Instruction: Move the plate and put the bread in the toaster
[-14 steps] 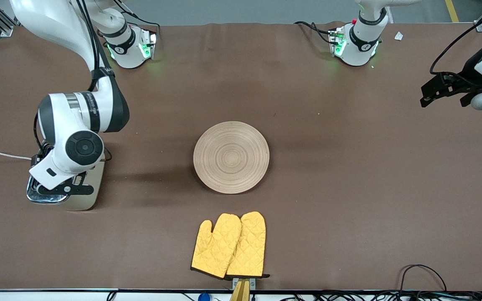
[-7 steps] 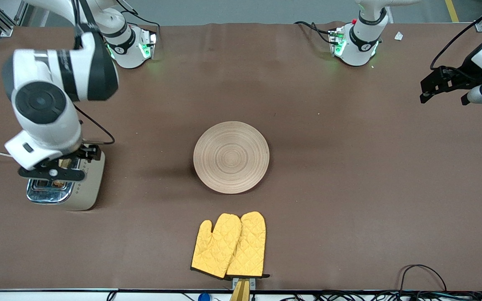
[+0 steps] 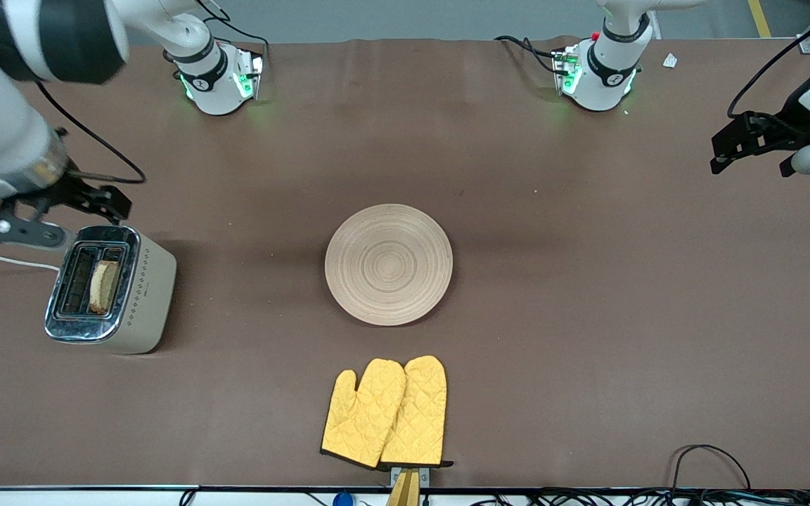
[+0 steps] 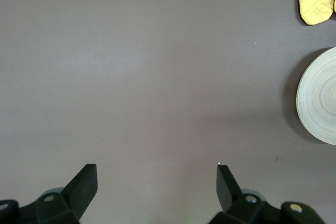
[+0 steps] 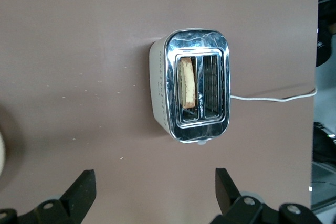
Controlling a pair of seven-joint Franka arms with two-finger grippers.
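Note:
The cream toaster point(image 3: 145, 292) stands at the right arm's end of the table. The bread point(image 3: 103, 285) stands on edge in the toaster's slot on the plate's side, its top showing. In the right wrist view the toaster point(image 5: 157, 85) and the bread point(image 5: 187, 82) show from above. The round wooden plate point(image 3: 389, 264) lies bare mid-table, and its edge shows in the left wrist view point(image 4: 320, 98). My right gripper point(image 3: 46, 207) hangs open and empty above the table, beside the toaster's end toward the bases point(image 5: 156, 179). At the left arm's end of the table my left gripper point(image 3: 749, 151) waits open over bare mat point(image 4: 157, 174).
A pair of yellow oven mitts point(image 3: 385, 412) lies nearer the front camera than the plate, close to the table's front edge. The toaster's white cord point(image 3: 4, 260) runs off the right arm's end of the table. Black cables point(image 3: 707, 457) loop at the front edge.
My right gripper has risen off the toaster and drawn back toward the bases, uncovering the bread in the slot. The left gripper has barely shifted.

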